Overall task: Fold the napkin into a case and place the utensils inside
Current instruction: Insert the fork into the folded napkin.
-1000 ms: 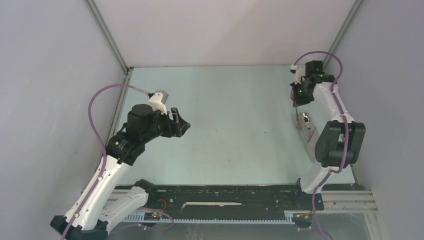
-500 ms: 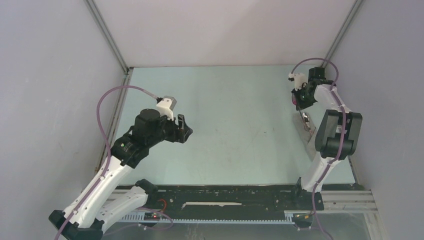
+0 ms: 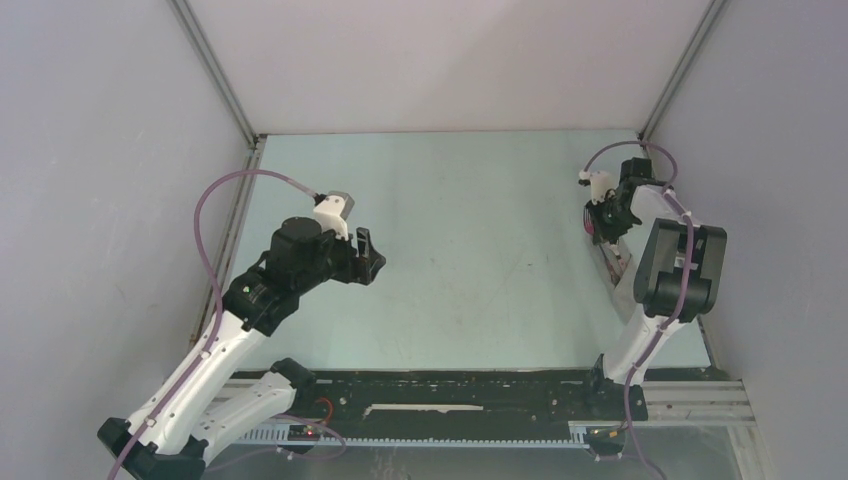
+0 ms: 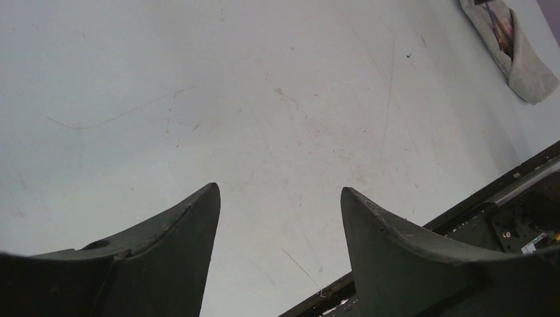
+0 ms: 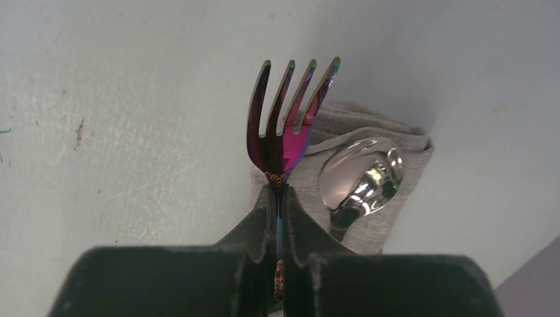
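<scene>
The right gripper pinches the fork at its neck, 4 tines toward the upper frame. The spoon seems tucked in the grey case. The left gripper hangs wide apart.

Spoon handle apparently hidden inside case.

Spoon in case, fork prob. above it

Top camera looks down; wrist cameras face the same table from nearer.
</scene>
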`<control>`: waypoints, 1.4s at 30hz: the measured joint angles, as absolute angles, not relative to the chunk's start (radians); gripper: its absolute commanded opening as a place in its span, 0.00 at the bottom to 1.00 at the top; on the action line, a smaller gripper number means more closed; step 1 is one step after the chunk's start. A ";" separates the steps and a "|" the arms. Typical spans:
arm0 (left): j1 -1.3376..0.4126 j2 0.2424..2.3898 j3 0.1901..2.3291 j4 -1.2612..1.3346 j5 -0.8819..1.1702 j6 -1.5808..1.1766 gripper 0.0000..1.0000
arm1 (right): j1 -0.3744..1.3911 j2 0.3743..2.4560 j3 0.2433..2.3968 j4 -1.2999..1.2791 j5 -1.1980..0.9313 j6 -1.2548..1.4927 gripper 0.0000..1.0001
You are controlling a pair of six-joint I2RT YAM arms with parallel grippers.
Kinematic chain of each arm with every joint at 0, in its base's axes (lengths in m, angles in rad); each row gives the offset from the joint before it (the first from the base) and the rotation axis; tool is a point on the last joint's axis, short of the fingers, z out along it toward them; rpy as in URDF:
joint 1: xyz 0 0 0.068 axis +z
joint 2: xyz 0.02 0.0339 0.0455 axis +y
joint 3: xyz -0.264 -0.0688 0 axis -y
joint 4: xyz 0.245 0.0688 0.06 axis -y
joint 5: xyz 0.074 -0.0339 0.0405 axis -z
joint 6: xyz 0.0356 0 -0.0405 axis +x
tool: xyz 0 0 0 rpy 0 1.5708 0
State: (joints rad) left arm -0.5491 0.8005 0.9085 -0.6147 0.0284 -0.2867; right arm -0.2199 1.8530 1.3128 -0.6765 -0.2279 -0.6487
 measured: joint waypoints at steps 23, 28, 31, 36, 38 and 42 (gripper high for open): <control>-0.585 0.750 0.908 -0.609 0.027 -0.278 0.77 | -0.266 1.757 1.190 -0.715 -0.207 -0.649 0.00; -0.590 0.750 0.908 -0.609 0.025 -0.278 0.77 | -0.278 1.748 1.174 -0.715 -0.191 -0.649 0.00; -0.591 0.750 0.908 -0.608 0.024 -0.278 0.77 | -0.287 1.748 1.164 -0.715 -0.184 -0.650 0.00; -0.591 0.750 0.908 -0.608 0.020 -0.277 0.77 | -0.300 1.748 1.152 -0.713 -0.168 -0.649 0.00; -0.592 0.750 0.908 -0.608 0.020 -0.276 0.77 | -0.302 1.748 1.147 -0.711 -0.162 -0.649 0.00; -0.592 0.750 0.908 -0.608 0.020 -0.276 0.77 | -0.302 1.748 1.132 -0.704 -0.154 -0.649 0.00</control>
